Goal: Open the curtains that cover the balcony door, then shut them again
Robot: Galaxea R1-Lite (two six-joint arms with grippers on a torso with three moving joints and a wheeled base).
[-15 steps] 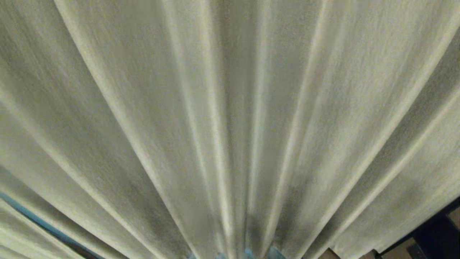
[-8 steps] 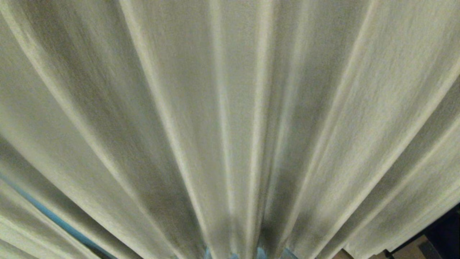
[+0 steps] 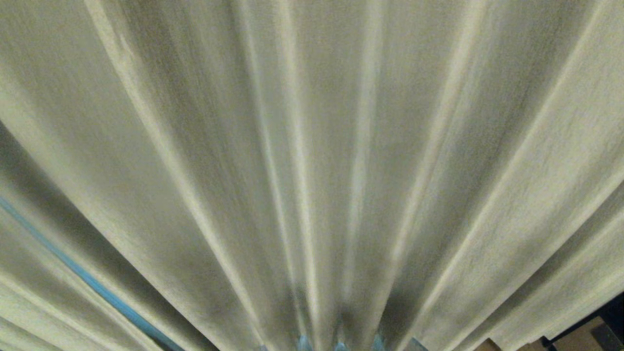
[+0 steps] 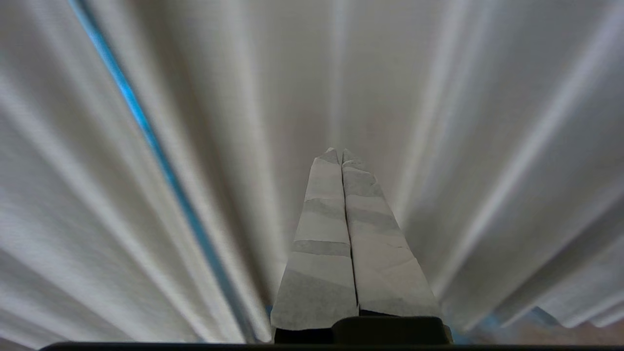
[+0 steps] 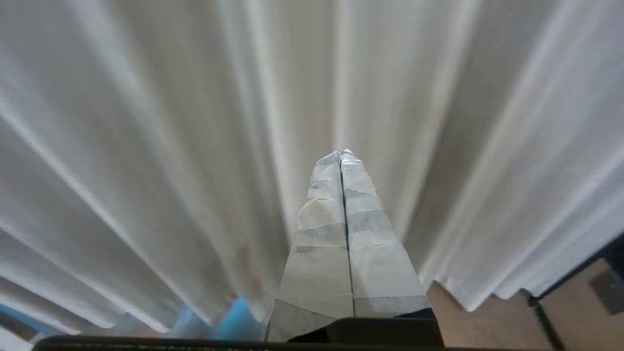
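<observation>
My left gripper (image 4: 341, 152) has jaws pressed together, holding nothing, tips pointed at the curtains (image 4: 463, 122). Right gripper (image 5: 340, 153) same, jaws together and empty, facing the curtains (image 5: 146, 122). Head view is filled with pleated curtains (image 3: 312, 146), thin blue gap (image 3: 87, 278) lower left, bit of floor (image 3: 580, 331) lower right

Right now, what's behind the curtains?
The curtains cover nearly everything. Only a thin blue slit shows between folds, and a dark frame edge at lower right. The door itself is hidden.
</observation>
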